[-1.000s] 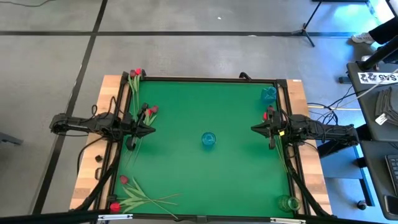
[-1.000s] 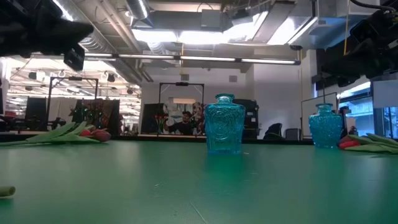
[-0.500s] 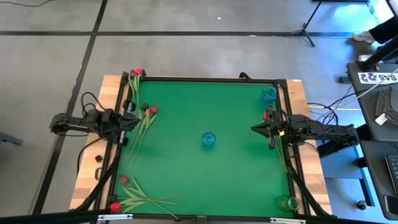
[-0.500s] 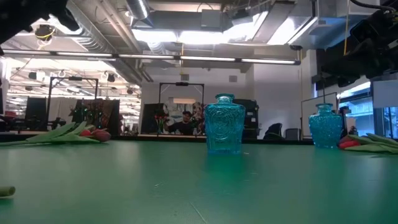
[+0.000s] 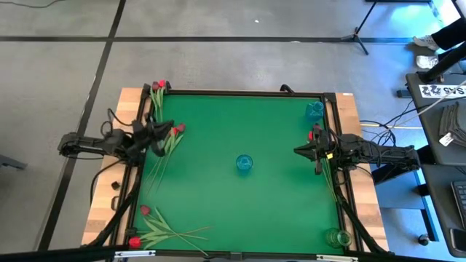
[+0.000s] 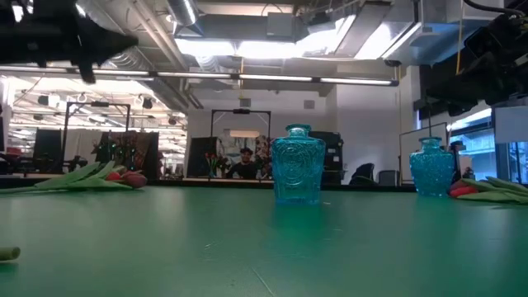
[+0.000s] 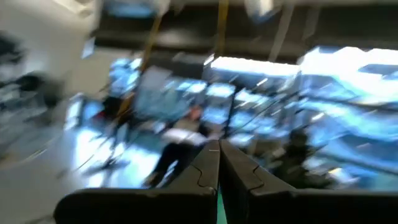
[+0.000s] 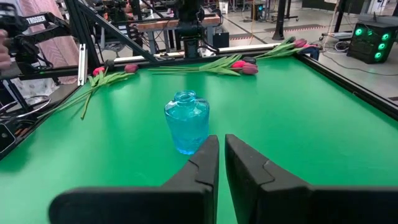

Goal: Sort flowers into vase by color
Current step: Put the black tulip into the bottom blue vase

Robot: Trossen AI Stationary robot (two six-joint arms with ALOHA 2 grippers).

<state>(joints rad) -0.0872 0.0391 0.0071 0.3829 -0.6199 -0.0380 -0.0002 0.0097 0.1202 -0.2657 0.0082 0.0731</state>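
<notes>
Tulips lie flat in several bunches: red and dark heads at the far-left corner (image 5: 157, 86), red heads by the left edge (image 5: 174, 130) with stems running toward the near side, a bunch at the near-left corner (image 5: 149, 224), and one along the right edge (image 5: 314, 135). A blue vase (image 5: 244, 164) stands upright mid-table, also clear in the right wrist view (image 8: 186, 121). My left gripper (image 5: 159, 132) is shut, raised high above the left-edge bunch (image 6: 124, 40); its wrist view is blurred (image 7: 217, 152). My right gripper (image 5: 297, 150) is shut, hovering at the right edge and pointing at the middle vase (image 8: 221, 142).
A second blue vase (image 5: 314, 110) stands at the far-right corner and a clear greenish one (image 5: 337, 237) at the near-right corner. A black frame (image 5: 240, 93) borders the green mat. A person shows in the room behind the table (image 6: 245, 162).
My left gripper has drawn back toward the table's left edge, then swung toward the far edge and tipped upward over the left-edge tulips. The flowers and vases have stayed where they were.
</notes>
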